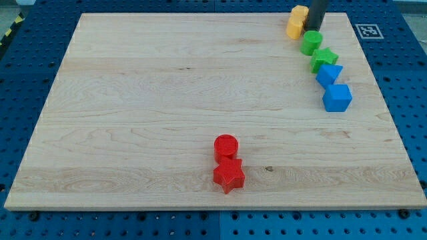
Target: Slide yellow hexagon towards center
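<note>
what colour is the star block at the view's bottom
Red; the star lies just below a red cylinder, in the camera view.

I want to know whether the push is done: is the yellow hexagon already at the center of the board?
No, the yellow hexagon sits at the board's top right edge beside my tip.

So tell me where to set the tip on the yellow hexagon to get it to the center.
Probably on its upper-right face. The yellow hexagon sits at the board's top right, with my tip just to its right. Push from there toward the view's lower left, away from the green cylinder.
</note>
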